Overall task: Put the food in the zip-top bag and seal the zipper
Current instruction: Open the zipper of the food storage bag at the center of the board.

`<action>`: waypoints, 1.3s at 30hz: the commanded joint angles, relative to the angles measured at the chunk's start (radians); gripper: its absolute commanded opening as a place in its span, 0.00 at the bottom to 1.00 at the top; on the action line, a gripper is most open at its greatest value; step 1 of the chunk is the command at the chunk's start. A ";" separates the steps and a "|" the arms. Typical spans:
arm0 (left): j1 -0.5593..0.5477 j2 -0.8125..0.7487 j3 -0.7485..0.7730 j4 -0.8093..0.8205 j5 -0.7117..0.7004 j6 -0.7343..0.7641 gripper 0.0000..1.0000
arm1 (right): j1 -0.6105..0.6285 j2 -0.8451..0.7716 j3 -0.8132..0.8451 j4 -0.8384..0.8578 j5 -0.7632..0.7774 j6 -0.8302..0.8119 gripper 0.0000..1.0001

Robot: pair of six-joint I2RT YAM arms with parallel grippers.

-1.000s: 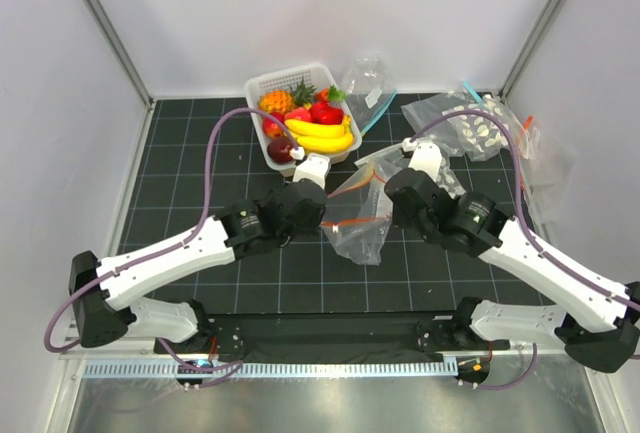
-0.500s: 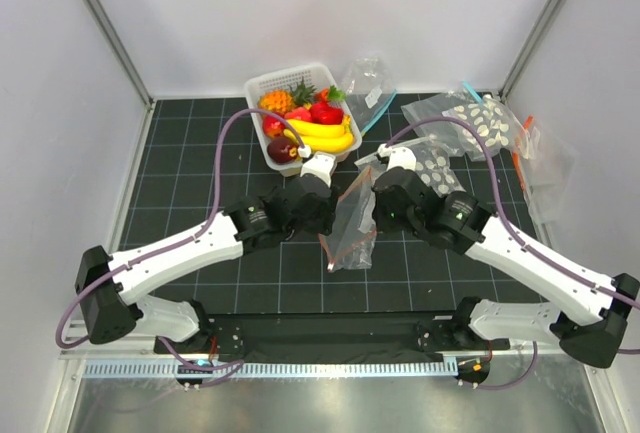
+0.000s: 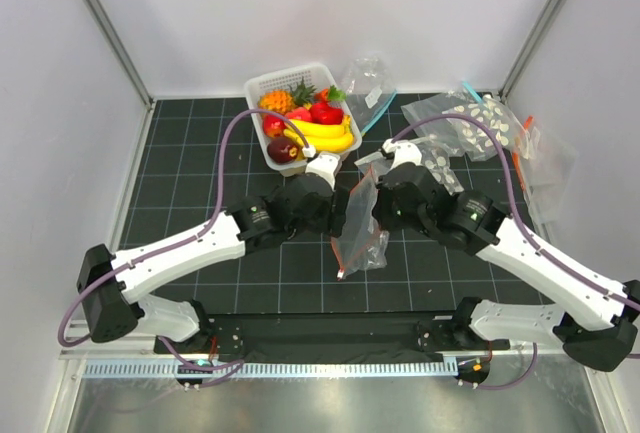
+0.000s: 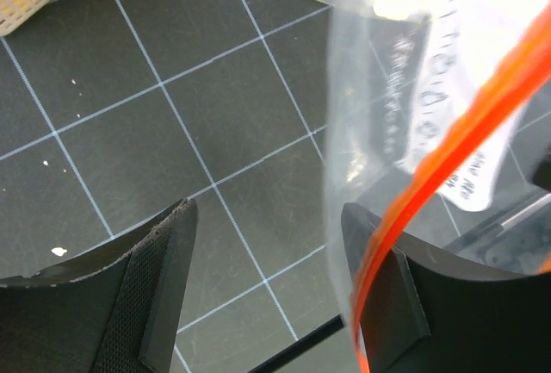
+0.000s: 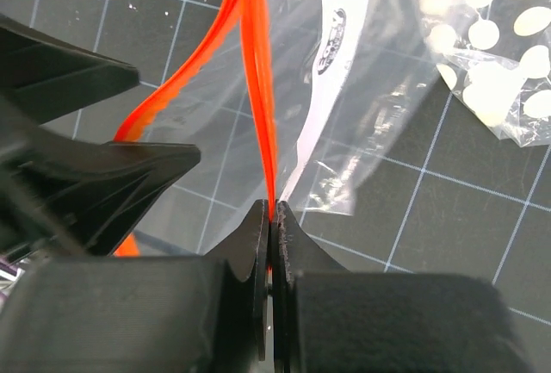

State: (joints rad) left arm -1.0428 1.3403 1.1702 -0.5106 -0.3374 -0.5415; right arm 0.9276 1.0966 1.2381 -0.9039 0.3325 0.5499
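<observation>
The zip-top bag (image 4: 379,71) is blurred and cut off at the edge.

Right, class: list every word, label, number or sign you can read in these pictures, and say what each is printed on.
White label on the zip-top bag: dark print, too blurred to read in either wrist view.
Round badges on the arm joints: too small to read.
So no text can be read.

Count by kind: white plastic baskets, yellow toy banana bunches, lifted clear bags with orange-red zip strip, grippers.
White plastic basket: 1
Yellow toy banana bunch: 1
Lifted clear zip-top bag, orange-red strip: 1
Grippers (left gripper, right gripper): 2
Total: 5
</observation>
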 commanded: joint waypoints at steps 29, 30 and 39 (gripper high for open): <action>0.012 -0.072 -0.047 0.184 0.018 -0.112 0.00 | -0.001 0.078 -0.124 0.244 0.051 0.103 0.42; 0.012 -0.078 -0.052 0.188 0.021 -0.121 0.00 | 0.000 0.074 -0.141 0.258 0.059 0.111 0.44; 0.013 -0.099 -0.077 0.201 -0.011 -0.143 0.00 | 0.004 0.078 -0.122 0.246 0.152 0.111 0.05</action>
State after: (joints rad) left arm -1.0336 1.2705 1.0878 -0.3473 -0.3145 -0.6777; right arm 0.9276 1.1828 1.0626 -0.6559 0.4099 0.6563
